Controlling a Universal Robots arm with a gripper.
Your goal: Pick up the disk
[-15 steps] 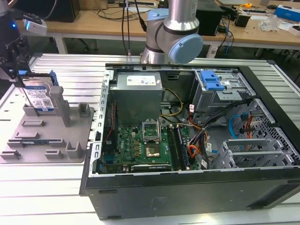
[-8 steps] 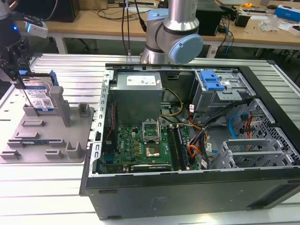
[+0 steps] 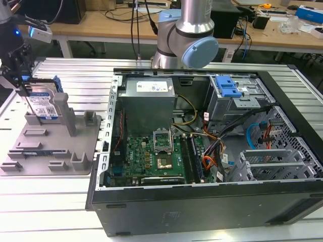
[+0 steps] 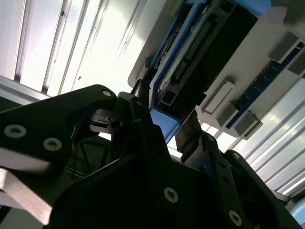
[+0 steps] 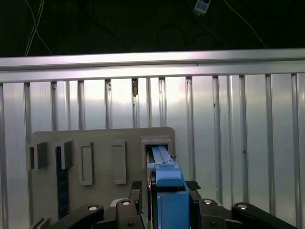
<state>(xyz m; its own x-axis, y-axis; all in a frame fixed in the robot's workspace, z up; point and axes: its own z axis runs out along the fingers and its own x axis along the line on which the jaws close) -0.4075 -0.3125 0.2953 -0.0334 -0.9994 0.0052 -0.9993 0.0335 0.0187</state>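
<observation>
The disk (image 3: 44,103) stands on edge in the grey fixture (image 3: 50,151) at the exterior view's left, its white-and-blue label facing out and blue rails along its edges. My gripper (image 3: 22,83) hangs directly over it. In the first wrist view the disk's blue rail (image 5: 167,191) runs between the two fingers (image 5: 137,190), which sit on either side of it. In the second wrist view the disk's blue rail (image 4: 164,125) fills the gap between the dark fingers (image 4: 190,136), which lie against it. The disk's lower part still sits in the fixture slot.
An open computer case (image 3: 202,151) with motherboard, cables and a blue-handled drive bay (image 3: 227,86) fills the exterior view's right. The fixture carries several posts (image 3: 68,116) and slots near the disk. Everything rests on a ribbed aluminium table (image 3: 50,201).
</observation>
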